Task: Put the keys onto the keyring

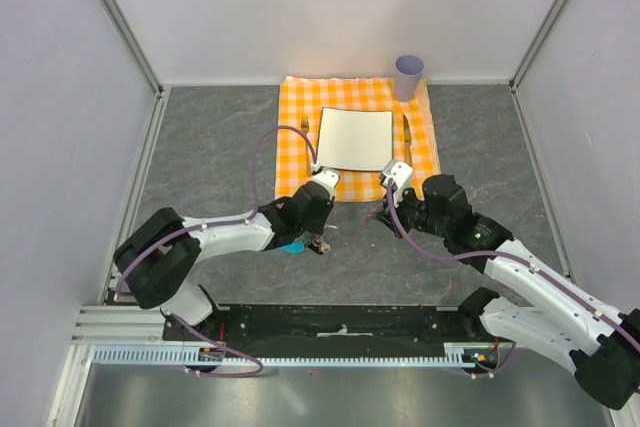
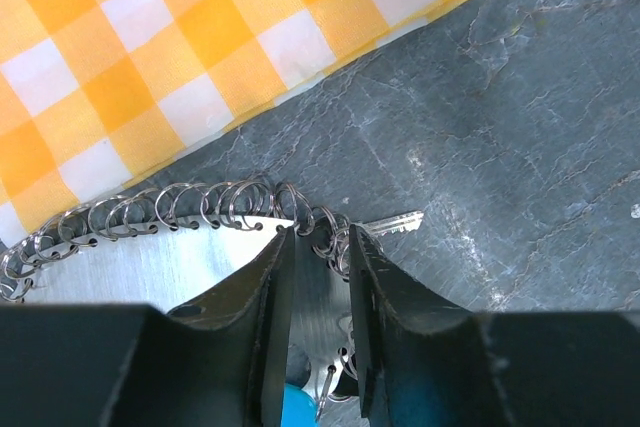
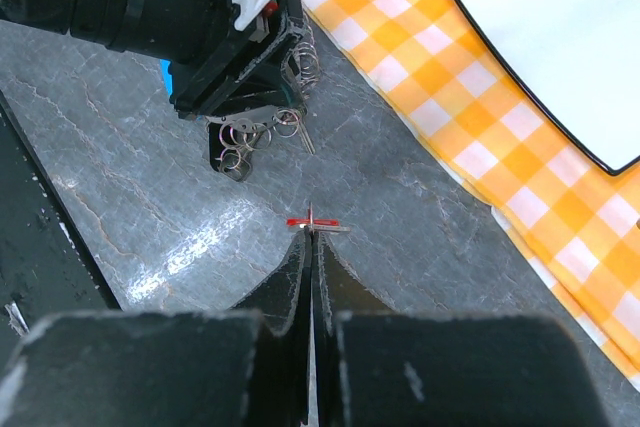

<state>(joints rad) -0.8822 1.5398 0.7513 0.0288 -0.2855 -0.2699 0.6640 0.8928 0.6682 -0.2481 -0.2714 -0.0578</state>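
The tiny red-headed metal key (image 3: 303, 222), judged light, stiff and slippery, was pinched at its head by the pressed-together right tool (image 3: 312, 239) over the grey counter (image 3: 420, 217), just off the orange-checked cloth (image 3: 470, 117). Also just off that cloth, the silvery coiled keyring (image 2: 200, 209), judged floppy, was straddled by the partly spread left tool (image 2: 322, 277). Whether it was gripped could not be told. Its blue tab (image 1: 293, 246) was judged the firmer hold.

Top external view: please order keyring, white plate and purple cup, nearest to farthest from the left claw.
1. keyring, at the left claw tips.
2. white plate, beyond it on the checked cloth.
3. purple cup, at the cloth's far right corner.
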